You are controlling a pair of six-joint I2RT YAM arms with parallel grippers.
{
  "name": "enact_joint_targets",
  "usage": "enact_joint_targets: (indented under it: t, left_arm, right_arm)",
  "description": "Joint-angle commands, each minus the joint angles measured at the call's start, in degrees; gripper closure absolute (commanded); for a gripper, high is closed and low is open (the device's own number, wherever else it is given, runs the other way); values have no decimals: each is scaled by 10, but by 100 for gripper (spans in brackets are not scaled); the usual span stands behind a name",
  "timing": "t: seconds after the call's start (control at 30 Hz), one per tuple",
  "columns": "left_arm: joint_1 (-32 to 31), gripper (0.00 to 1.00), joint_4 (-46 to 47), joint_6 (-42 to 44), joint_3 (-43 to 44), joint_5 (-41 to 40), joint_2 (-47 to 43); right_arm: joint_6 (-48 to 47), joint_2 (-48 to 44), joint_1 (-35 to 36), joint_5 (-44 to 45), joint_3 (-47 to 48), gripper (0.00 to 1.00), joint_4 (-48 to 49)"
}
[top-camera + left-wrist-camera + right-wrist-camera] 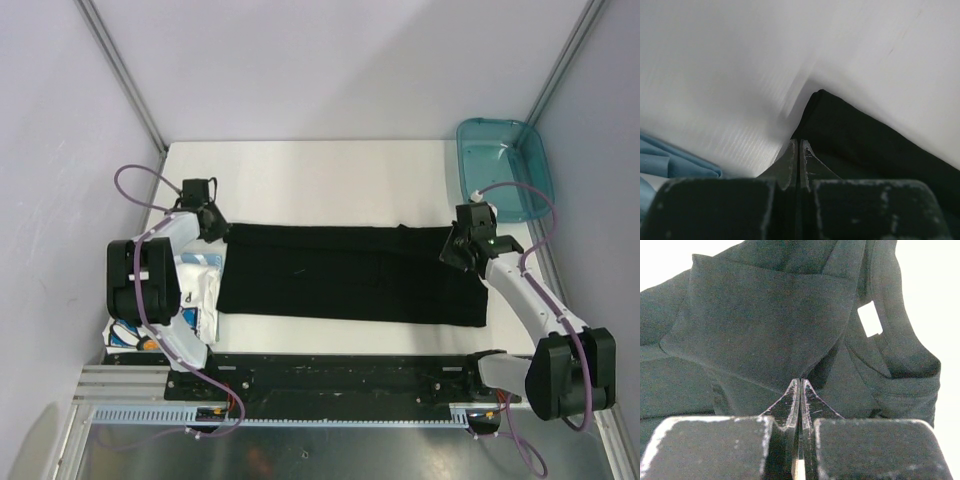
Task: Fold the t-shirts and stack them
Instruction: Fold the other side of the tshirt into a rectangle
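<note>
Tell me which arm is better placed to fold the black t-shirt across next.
Probably right: the right hand is shut with its tips against a fold of the black t-shirt at its collar end, while the left hand, also shut, sits only at the far corner's edge.

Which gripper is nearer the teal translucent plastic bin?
Right. The right gripper is just below the bin in the top view; the left gripper is at the black cloth t-shirt's far end.
</note>
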Motion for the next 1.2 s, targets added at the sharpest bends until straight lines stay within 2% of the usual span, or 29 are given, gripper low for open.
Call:
enact_joint_targets:
  t: [0.0, 0.3, 1.17]
  left_arm:
    - [-1, 100, 11, -18, -11, -16, -43]
    - [-2, 100, 10, -18, -26, -24, -67]
    - [-1, 100, -1, -18, -78, -32, -111]
  right_arm:
    - [14, -29, 7, 5, -7, 100, -17]
    - [21, -63, 15, 2, -10, 100, -44]
    - [50, -80, 1, 6, -41, 100, -66]
